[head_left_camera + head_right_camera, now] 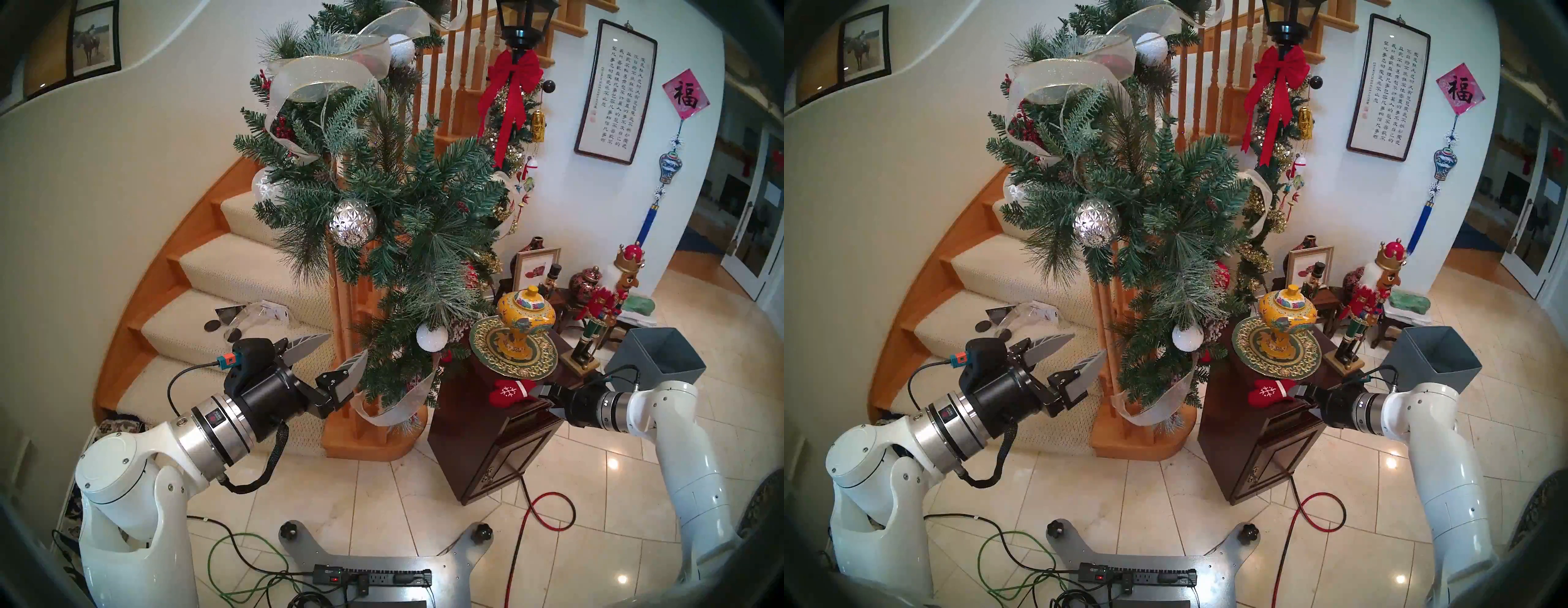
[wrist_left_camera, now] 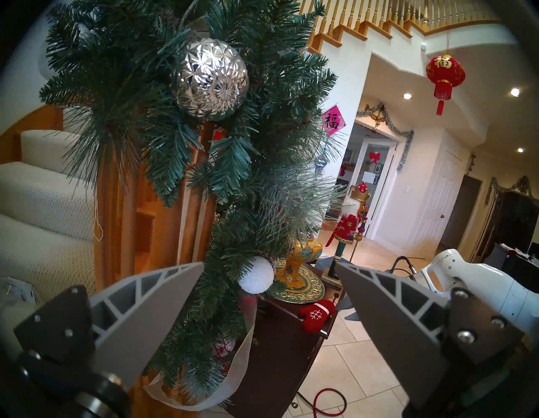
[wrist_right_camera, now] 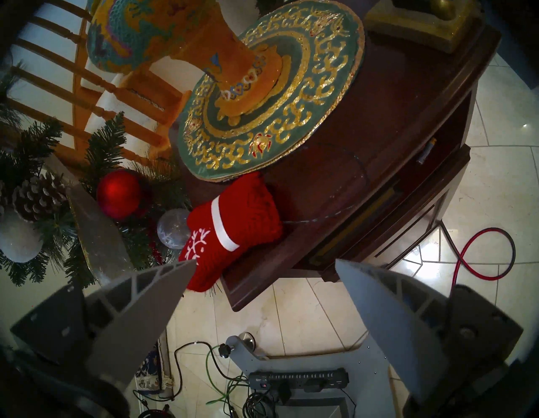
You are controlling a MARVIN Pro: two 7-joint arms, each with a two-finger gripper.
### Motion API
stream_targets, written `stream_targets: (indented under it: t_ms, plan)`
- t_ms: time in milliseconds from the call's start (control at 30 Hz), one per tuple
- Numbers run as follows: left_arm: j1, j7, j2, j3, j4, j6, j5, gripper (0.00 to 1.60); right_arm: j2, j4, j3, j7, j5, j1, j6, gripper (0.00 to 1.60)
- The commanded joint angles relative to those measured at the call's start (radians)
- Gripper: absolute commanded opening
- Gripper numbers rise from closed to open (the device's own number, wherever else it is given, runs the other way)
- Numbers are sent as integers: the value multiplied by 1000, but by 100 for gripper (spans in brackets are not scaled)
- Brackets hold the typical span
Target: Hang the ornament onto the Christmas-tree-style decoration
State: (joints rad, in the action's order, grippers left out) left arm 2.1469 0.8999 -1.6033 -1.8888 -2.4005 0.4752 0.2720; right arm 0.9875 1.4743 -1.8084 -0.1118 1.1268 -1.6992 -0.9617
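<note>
Dark wood cabinet (image 1: 488, 429) bears the red mitten (image 1: 507, 391); both hands spread, empty.

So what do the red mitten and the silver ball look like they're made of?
Mitten: soft knitted yarn or plush, going by its ribbed, fuzzy surface; matte, with a white band and stitched snowflake. Silver ball: likely plastic or glass with a mirrored, faceted finish.
</note>
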Motion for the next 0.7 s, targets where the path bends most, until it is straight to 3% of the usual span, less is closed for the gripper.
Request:
stream_targets:
  t_ms: [0,667]
  plan:
    - [-1,0,0,0,-5,-1,-1,160,-17,-1,2,-3,-9,15,5,160]
    - [-1,0,0,0,-5,-1,-1,160,-21,-4,-10,-8,-9,27,3,160]
